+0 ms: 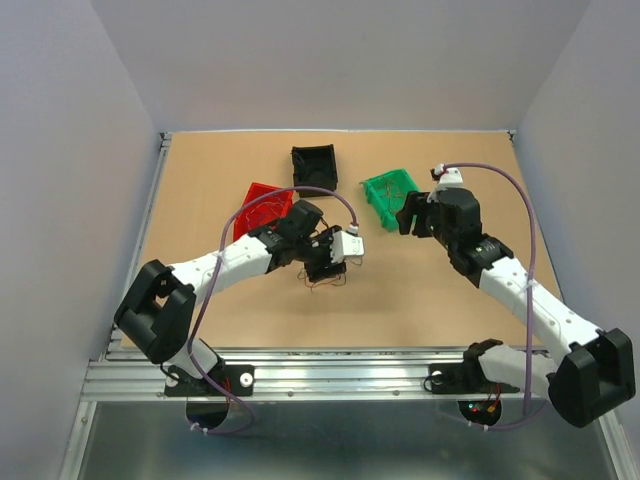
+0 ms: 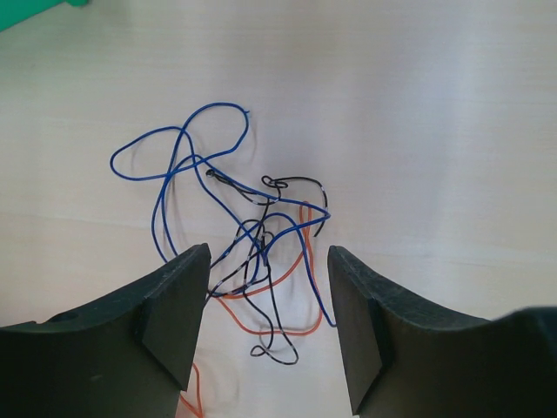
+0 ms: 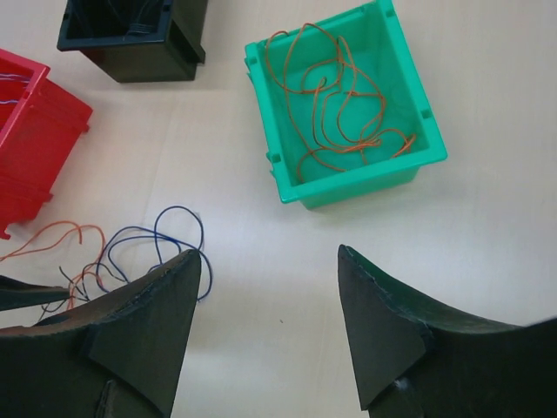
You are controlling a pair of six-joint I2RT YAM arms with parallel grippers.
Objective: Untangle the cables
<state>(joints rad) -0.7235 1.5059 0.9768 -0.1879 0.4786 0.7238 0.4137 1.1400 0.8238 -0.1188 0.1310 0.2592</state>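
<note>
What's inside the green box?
Only thin orange wires, lying in loose tangled loops on the floor of the green box. Its far corner is cut off in the close view, so that bit is unseen.

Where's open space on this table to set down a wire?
Free: the near strip of table between the cables and the arm bases; the far-right corner behind the green bin. Crowded: the middle, among red bin, black bin and cables.
</note>
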